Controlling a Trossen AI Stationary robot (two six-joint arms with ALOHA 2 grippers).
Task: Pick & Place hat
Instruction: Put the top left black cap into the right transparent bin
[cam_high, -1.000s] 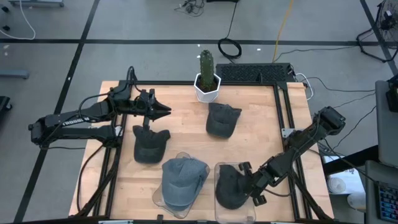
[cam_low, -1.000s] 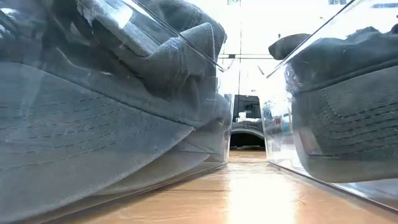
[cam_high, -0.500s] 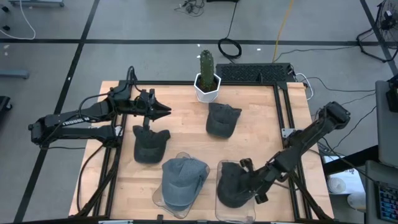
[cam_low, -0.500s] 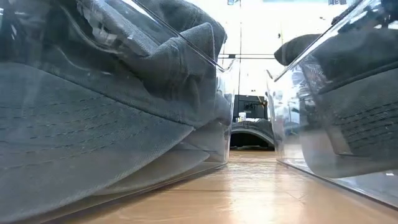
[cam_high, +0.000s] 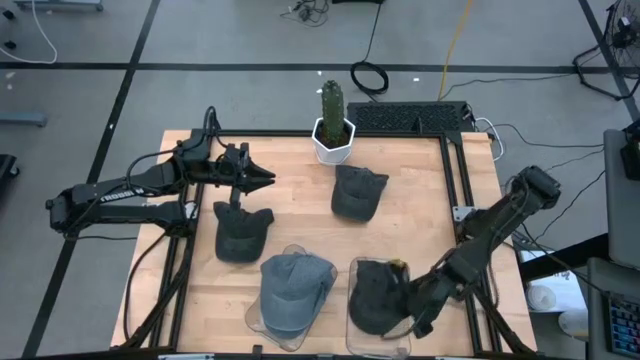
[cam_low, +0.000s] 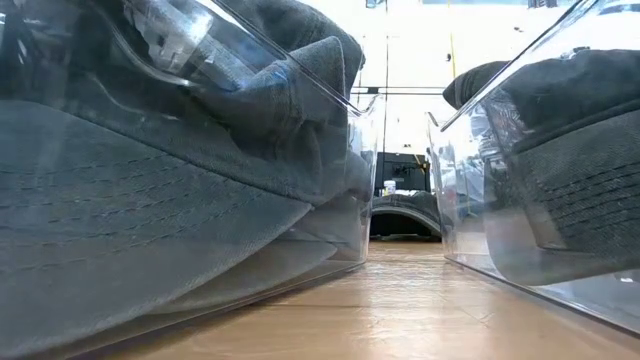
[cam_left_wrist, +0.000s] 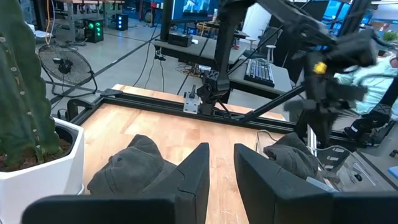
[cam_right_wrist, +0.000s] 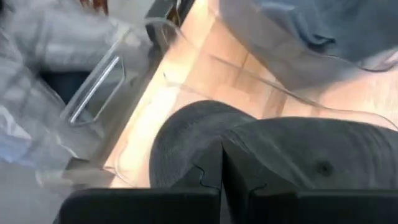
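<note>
Right gripper (cam_high: 403, 300) sits at the dark hat (cam_high: 372, 297) inside the clear container (cam_high: 352, 322), fingers (cam_right_wrist: 208, 171) nearly closed against its fabric; left gripper (cam_high: 262, 177), narrowly parted, hovers left of the cactus pot (cam_high: 333, 142)

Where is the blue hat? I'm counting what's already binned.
High view: the blue hat lies in the clear bin at the near edge, left of the dark hat.

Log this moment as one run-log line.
left tool: idle above table, open | right tool: at dark hat in clear bin | placed: blue hat | loose: two hats
</note>
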